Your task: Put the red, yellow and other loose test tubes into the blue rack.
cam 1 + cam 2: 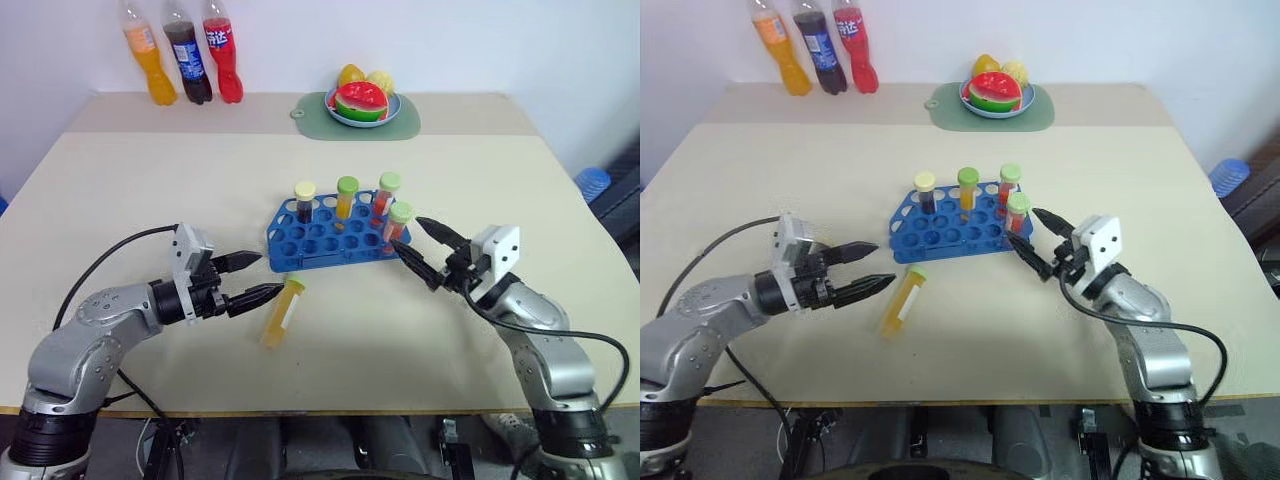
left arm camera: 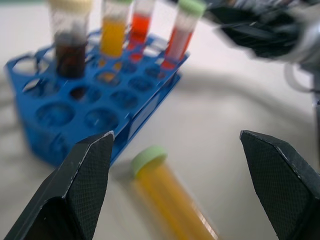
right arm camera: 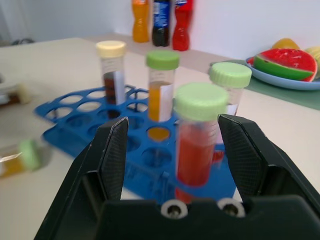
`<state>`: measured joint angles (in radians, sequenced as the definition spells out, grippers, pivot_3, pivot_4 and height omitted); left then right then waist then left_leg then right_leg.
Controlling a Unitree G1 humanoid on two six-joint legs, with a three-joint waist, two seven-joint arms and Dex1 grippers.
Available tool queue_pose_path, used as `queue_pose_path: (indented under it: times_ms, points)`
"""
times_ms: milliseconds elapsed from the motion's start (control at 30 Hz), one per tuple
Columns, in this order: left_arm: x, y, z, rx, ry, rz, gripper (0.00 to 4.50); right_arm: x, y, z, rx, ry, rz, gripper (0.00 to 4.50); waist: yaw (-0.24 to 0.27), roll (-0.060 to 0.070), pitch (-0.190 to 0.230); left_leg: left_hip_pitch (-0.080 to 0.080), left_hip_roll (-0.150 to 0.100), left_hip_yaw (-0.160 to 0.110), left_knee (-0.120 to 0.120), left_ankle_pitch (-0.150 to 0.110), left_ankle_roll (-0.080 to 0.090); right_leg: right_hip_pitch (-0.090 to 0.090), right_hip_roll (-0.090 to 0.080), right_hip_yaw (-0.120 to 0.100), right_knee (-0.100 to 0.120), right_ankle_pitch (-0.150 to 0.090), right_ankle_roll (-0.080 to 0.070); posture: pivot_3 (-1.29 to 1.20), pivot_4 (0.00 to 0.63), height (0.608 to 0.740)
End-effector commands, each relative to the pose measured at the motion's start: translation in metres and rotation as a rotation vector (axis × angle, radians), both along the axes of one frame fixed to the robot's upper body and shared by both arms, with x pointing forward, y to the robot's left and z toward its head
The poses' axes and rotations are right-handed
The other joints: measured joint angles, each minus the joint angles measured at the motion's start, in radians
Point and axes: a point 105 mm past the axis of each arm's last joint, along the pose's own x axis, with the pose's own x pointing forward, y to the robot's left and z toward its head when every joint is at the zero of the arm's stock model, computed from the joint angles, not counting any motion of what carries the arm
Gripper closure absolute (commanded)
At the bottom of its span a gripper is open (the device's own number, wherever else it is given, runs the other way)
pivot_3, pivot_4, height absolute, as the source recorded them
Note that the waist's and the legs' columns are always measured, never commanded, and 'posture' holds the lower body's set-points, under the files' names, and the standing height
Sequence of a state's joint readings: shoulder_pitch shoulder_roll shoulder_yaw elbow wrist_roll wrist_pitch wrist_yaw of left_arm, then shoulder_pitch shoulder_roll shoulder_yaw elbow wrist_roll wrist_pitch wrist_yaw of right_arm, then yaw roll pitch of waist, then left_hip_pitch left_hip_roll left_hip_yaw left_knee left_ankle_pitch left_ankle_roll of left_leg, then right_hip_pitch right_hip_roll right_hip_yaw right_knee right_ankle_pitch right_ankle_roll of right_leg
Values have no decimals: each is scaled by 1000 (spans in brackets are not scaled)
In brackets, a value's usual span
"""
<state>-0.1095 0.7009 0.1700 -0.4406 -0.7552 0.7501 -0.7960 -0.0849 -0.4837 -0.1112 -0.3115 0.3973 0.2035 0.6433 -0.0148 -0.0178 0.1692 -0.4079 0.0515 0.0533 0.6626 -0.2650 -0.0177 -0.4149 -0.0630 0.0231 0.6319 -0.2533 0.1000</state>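
Note:
The blue rack (image 1: 318,243) sits mid-table. Several capped test tubes stand upright in it: a dark one with a cream cap (image 1: 304,203), a yellow-orange one (image 1: 345,200) and two red ones (image 1: 386,196) (image 1: 398,226). A yellow-orange tube with a green cap (image 1: 282,313) lies loose on the table just in front of the rack. My left gripper (image 1: 272,274) is open and empty, with its tips right beside the lying tube's cap. My right gripper (image 1: 406,232) is open at the rack's right end. The nearer red tube (image 3: 197,140) stands between its fingertips with gaps on both sides.
Three soda bottles (image 1: 188,60) stand at the far left edge. A green mat (image 1: 405,122) with a fruit bowl (image 1: 362,104) lies at the back centre. A blue object (image 1: 592,183) is off the table's right side.

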Motion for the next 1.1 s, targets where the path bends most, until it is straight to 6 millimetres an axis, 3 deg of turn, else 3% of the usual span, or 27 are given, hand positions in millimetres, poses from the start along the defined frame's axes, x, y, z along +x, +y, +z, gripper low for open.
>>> queue_pose_path:
  times_ms: [33, 233, 300, 533, 667, 800, 900, 1100]
  points:
    - [-1, 1, 16, 29, 77, 26, 324, -15, -5, 23, -30, -68, 41, 1368, 1, 0, 0, 0, 0, -1, 0, 0, 0, 0, 0, 0, 0, 0, 0, 0, 150, 740]
    - [5, 11, 8, 239, 344, 112, 324, -47, -3, 12, -110, 31, 184, 1368, 4, -2, 1, 0, -1, -1, 0, 0, 0, 1, 0, -1, -1, 0, 1, 0, 150, 740]
    - [0, 8, 7, 312, 471, 61, 324, -57, -2, 6, -142, 71, 226, 1368, 3, -2, 1, 0, -1, -1, 0, 0, 0, 1, 0, -1, -1, 0, 1, 0, 150, 740]
    - [3, -3, 28, 403, 555, -24, 324, -68, -4, -1, -191, 123, 294, 1368, 1, -4, 3, 0, -1, -2, 0, 0, 0, 0, 1, 0, 0, 0, 1, 0, 150, 740]
    - [21, -10, 34, 435, 616, 18, 324, -85, 1, -8, -226, 177, 386, 1368, 12, -6, 4, 0, -2, -3, 1, 0, 0, 2, 0, -1, -1, -1, 1, 0, 150, 740]
    - [32, -19, 31, 457, 699, 43, 324, -94, 3, -13, -239, 210, 414, 1368, 19, -7, 4, 0, -2, -3, 1, 0, 0, 2, -1, -1, -2, -1, 1, 0, 150, 740]
    - [39, -29, 17, 527, 755, 65, 324, -98, 4, -18, -270, 224, 431, 1368, 20, -7, 4, 0, -2, -3, 1, 0, 0, 2, -1, -1, -1, -1, 1, 0, 150, 740]
    - [41, -42, 2, 629, 800, 64, 324, -102, 8, -20, -297, 218, 444, 1368, 23, -8, 5, -1, -2, -3, 1, 0, 0, 2, 0, -1, -2, -1, 1, 0, 150, 740]
